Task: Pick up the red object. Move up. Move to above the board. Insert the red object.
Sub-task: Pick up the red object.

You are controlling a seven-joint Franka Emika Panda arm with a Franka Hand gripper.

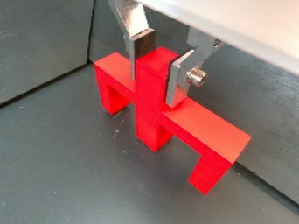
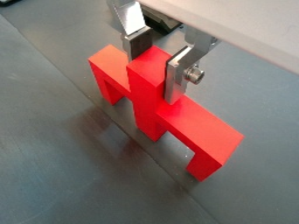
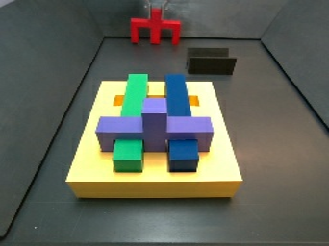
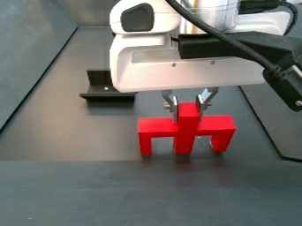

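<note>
The red object (image 1: 193, 131) is a flat piece with a raised middle post and downward legs. It stands on the dark floor, seen in both wrist views (image 2: 201, 131) and both side views (image 3: 154, 31) (image 4: 186, 134). My gripper (image 1: 160, 70) is straight above it, with its silver fingers (image 2: 176, 79) on either side of the post and the pads pressed against it (image 4: 189, 104). The legs still touch the floor. The yellow board (image 3: 88, 163) lies at the other end of the floor in a side view.
The board carries a green block (image 3: 134, 94), a blue block (image 3: 176, 94) and a purple cross piece (image 3: 154, 125). The dark fixture (image 3: 213, 62) stands between the board and the red object, also in a side view (image 4: 106, 88). Grey walls enclose the floor.
</note>
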